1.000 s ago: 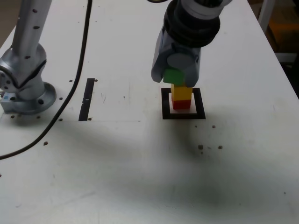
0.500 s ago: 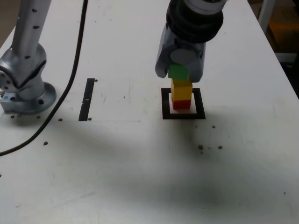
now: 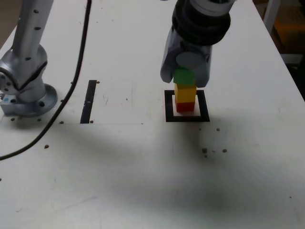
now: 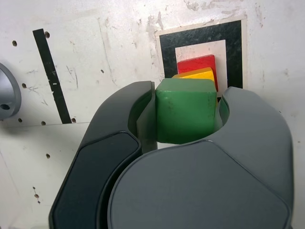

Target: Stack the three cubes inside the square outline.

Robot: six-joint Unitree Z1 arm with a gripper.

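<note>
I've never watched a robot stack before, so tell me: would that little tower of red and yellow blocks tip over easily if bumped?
Probably yes. The yellow cube sits loose on the red cube, a narrow two-high column. The wrist view shows them slightly offset, so a sideways nudge from the green cube in the end effector could likely slide or topple it.
</note>
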